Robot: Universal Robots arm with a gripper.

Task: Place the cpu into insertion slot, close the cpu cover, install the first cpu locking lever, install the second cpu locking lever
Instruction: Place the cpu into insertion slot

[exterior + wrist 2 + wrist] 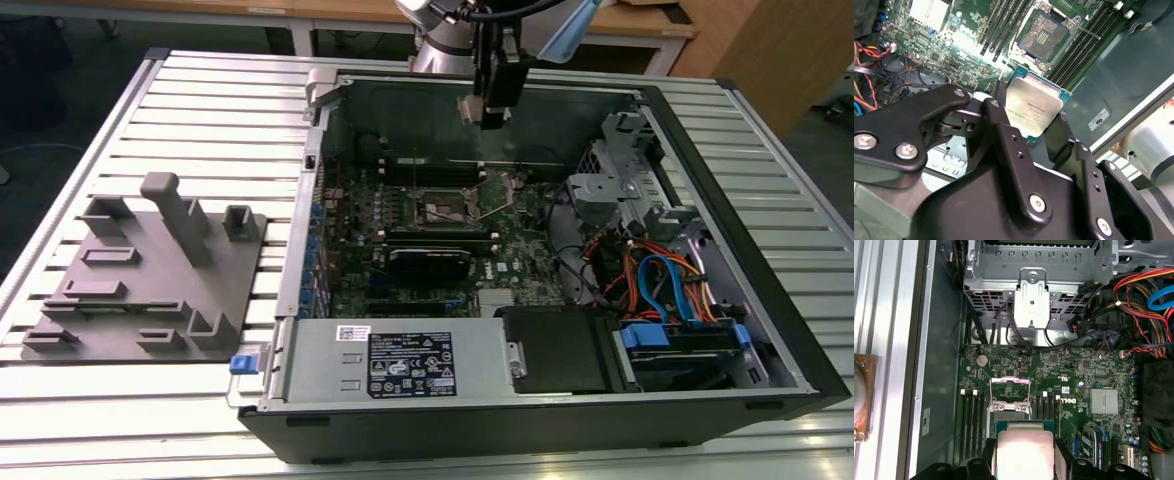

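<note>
the open black metal tower computer case [534, 430], its green circuit board [1074, 365] facing up, lies below the black gripper [483, 108]. the gripper is clamped on the small flat silver-tan square cpu [1034, 107]. the cpu hangs above the small black-rimmed square insertion slot [1041, 35], clear of it.

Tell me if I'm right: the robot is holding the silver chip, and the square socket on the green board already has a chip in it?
No. The gripper does hold the cpu, but the insertion slot on the green board is empty: the second wrist view shows its bare contacts.
</note>
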